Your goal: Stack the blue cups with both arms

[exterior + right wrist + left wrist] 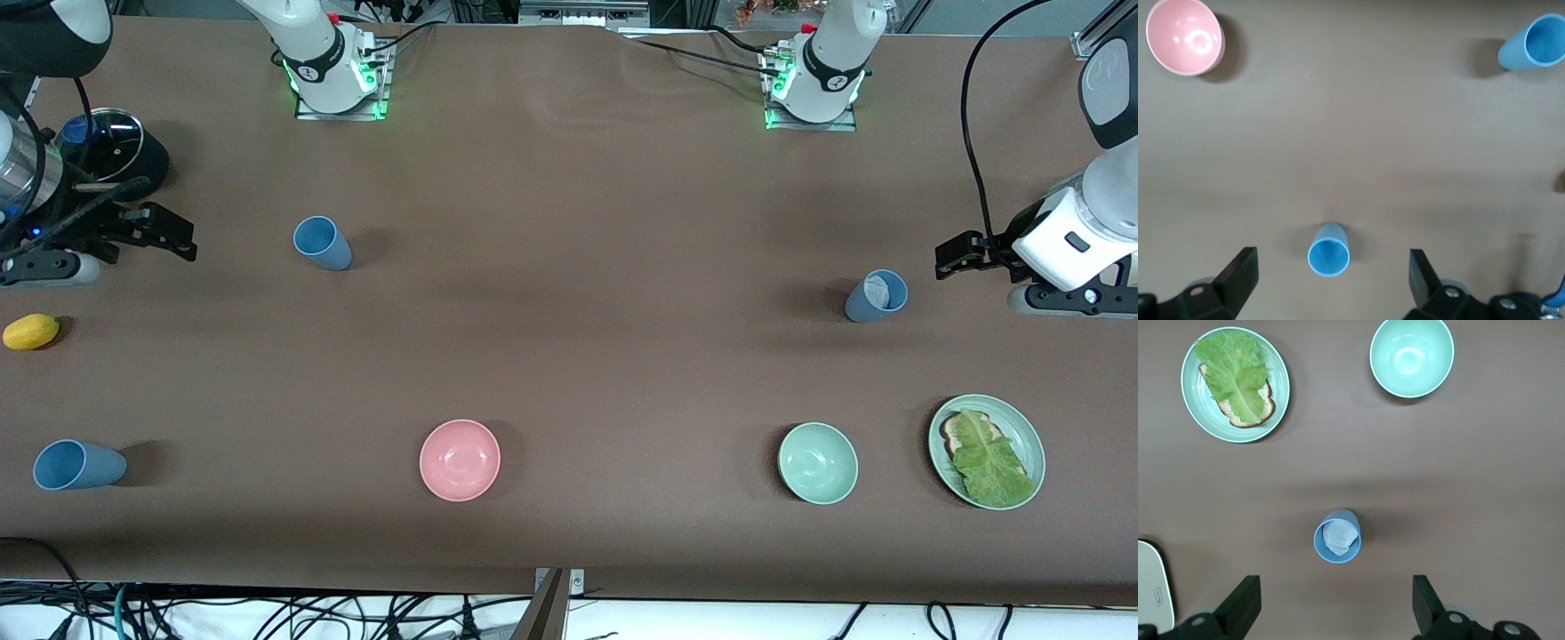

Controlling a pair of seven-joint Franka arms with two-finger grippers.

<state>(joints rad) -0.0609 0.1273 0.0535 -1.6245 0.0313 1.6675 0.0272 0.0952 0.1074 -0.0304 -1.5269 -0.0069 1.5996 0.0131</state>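
From my station, the front view's left edge shows the right gripper [173,238] hanging high over the brown tabletop [569,222], its fingers [1238,280] spread wide with nothing between them. Above it in the upper left corner sits a dark pot [111,147] with a glass lid, and below it at the left edge lies a yellow lemon [31,332]. In the lower left corner stands one blue cup [76,465]. A second blue cup [322,243] stands left of centre in the upper half, and in the right wrist view I see it between the open fingers. Low in the frame, just left of centre, is a pink bowl [460,460]. Right of centre along the same low row sits a mint-green bowl [818,463]. Above it, at mid-height on the right, the third blue cup [877,296] stands with a whitish patch inside. In the lower right a green plate [1031,436] carries toast under a lettuce leaf [991,462]. At the right edge the left gripper [949,260] hangs with its fingers [1241,607] apart and empty.
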